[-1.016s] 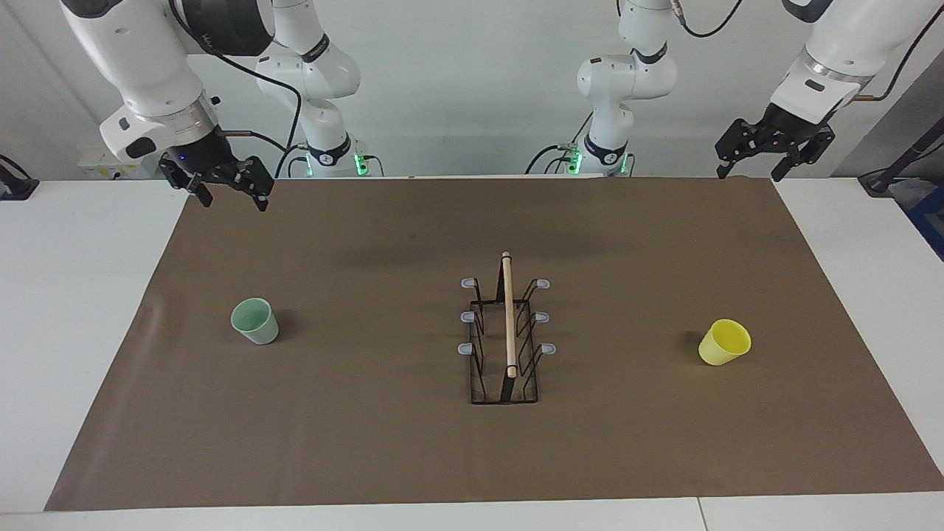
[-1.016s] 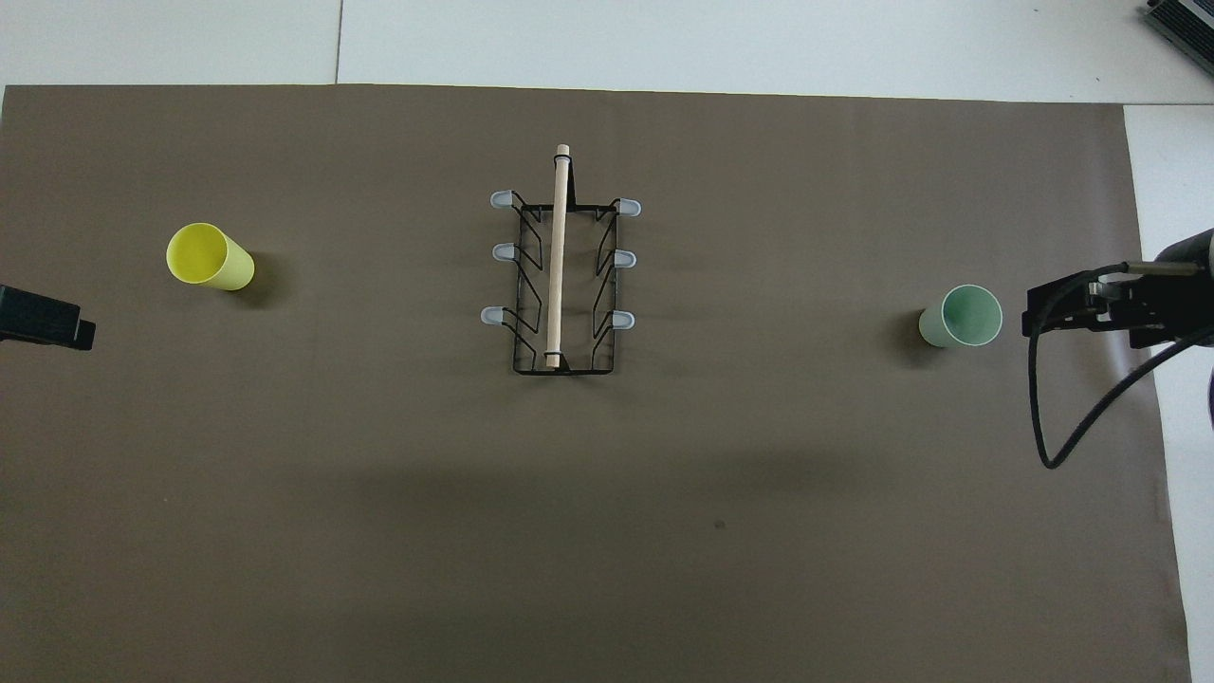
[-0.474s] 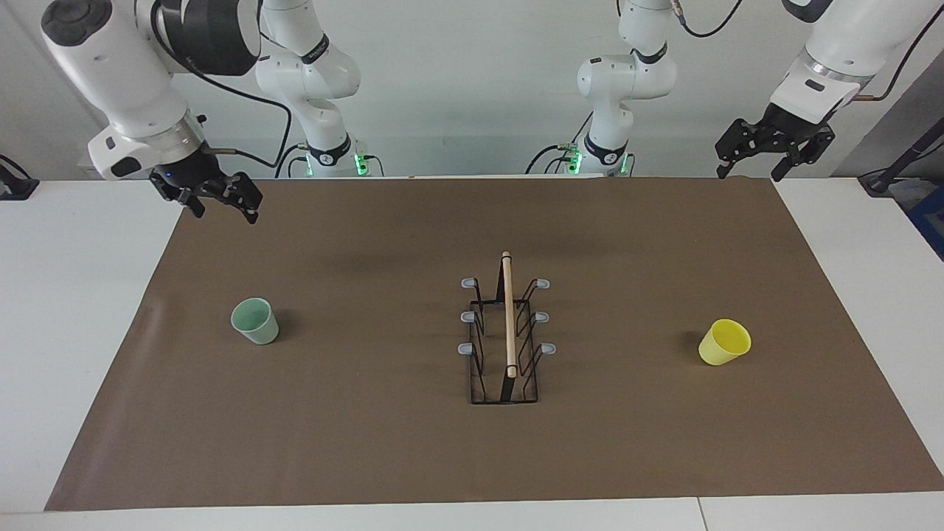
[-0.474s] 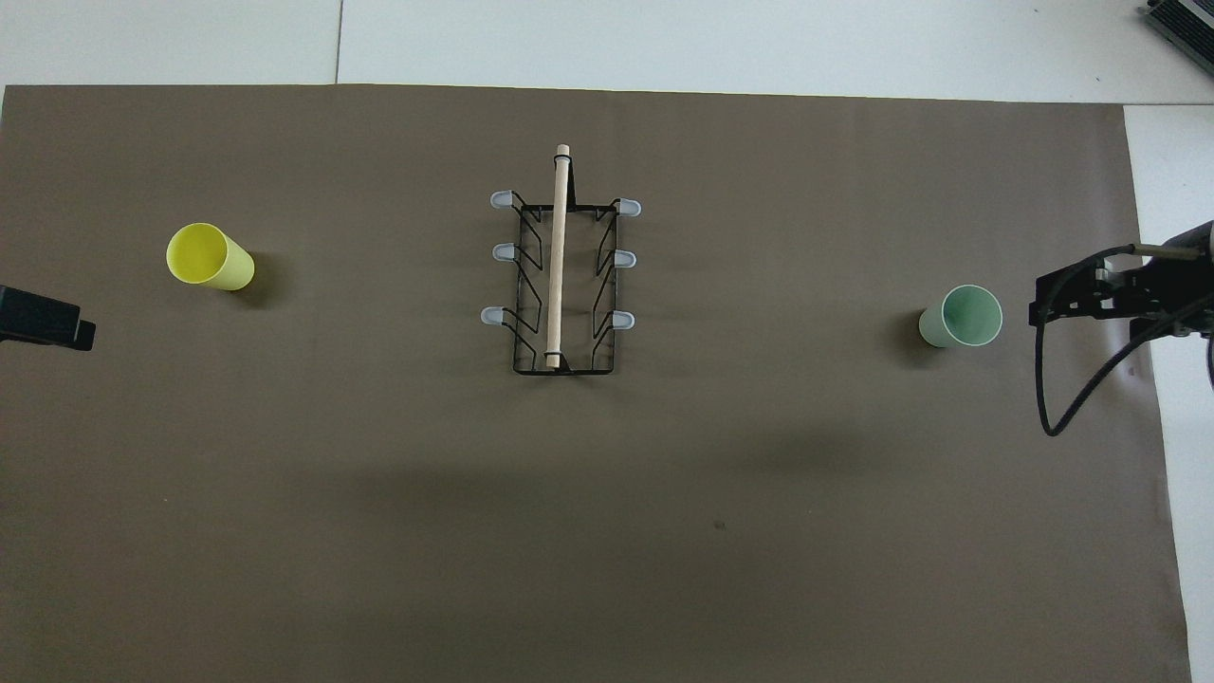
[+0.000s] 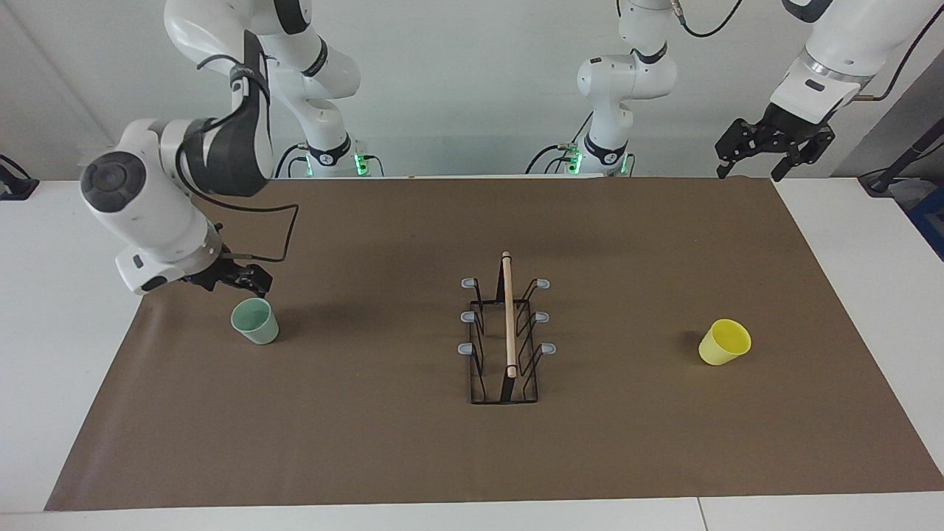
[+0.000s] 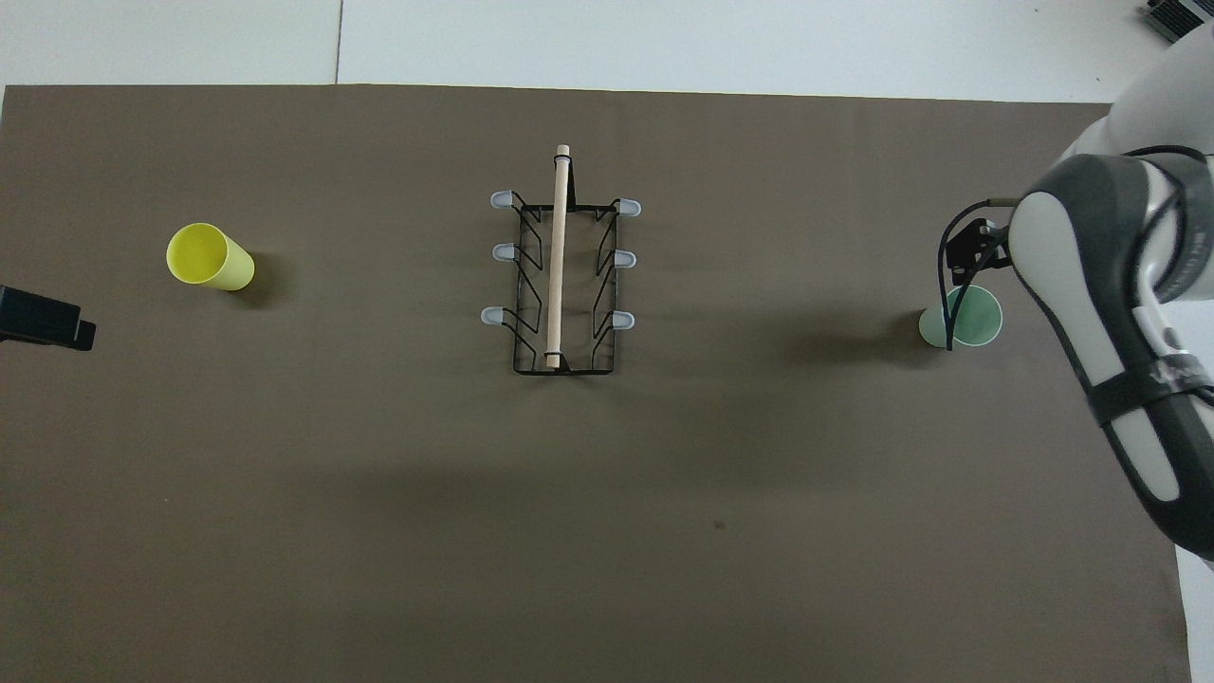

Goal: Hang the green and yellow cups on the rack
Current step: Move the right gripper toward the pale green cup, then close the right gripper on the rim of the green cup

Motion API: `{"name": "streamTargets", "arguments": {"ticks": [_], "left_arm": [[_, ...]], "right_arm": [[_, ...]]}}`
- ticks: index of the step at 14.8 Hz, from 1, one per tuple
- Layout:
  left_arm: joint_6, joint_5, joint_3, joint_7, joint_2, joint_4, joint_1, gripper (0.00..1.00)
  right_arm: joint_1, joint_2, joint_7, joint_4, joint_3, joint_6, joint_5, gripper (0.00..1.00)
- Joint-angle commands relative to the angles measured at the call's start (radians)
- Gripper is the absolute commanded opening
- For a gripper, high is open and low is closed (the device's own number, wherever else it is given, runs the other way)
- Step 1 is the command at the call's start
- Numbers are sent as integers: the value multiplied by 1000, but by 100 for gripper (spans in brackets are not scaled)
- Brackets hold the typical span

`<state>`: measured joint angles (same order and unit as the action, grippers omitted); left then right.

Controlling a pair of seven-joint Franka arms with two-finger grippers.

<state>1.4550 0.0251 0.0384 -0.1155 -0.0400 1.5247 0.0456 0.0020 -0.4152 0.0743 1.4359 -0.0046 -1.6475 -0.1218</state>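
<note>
A: Where's your right gripper (image 5: 234,280) relative to the green cup (image 5: 255,321)?

B: Well above the cup's rim on the robot-facing side, jaws wide, holding nothing. The cup stands upright, mouth up, toward the right arm's end of the brown mat (image 5: 369,442).

A: Yellow cup (image 5: 724,342)?

B: Upright, toward the left arm's end. Your left gripper (image 5: 767,151) waits up over the mat's corner, open and empty.

A: Rack (image 5: 506,332)?

B: Mid-mat, between the cups, all pegs bare. You'll likely need to close in on the green cup's wall.
</note>
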Motion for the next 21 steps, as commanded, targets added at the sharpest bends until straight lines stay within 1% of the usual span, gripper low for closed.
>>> {"name": "streamTargets", "arguments": {"ticks": [1,3,5,6,8,11,13,15,18,21], "left_arm": [[-8,-5,0,-3,-18,17,2,100],[-8,-5,0,-3,-18,17,2,100],[-8,-5,0,-3,-18,17,2,100],[-8,-5,0,-3,-18,17,2,100],[-8,-5,0,-3,-18,17,2,100],[-8,-5,0,-3,-18,17,2,100],[-8,-5,0,-3,-18,17,2,100],[-8,-5,0,-3,-18,17,2,100],[-8,-5,0,-3,-18,17,2,100],[-8,-5,0,-3,-18,17,2,100]], "right_arm": [[26,-45,-134,-34,26,5,-111,100],[84,-75,-214,-16,26,14,-227,100],[142,-111,-354,1,26,31,-332,100],[160,-119,-404,26,26,29,-384,100],[193,-117,-540,90,26,17,-471,100],[237,-112,-678,200,26,-21,-608,100],[272,-103,-755,271,28,-78,-700,100],[279,-100,-786,296,31,-86,-736,100],[276,-103,-928,323,31,-84,-824,100],[271,-106,-955,350,31,-84,-872,100]]}}
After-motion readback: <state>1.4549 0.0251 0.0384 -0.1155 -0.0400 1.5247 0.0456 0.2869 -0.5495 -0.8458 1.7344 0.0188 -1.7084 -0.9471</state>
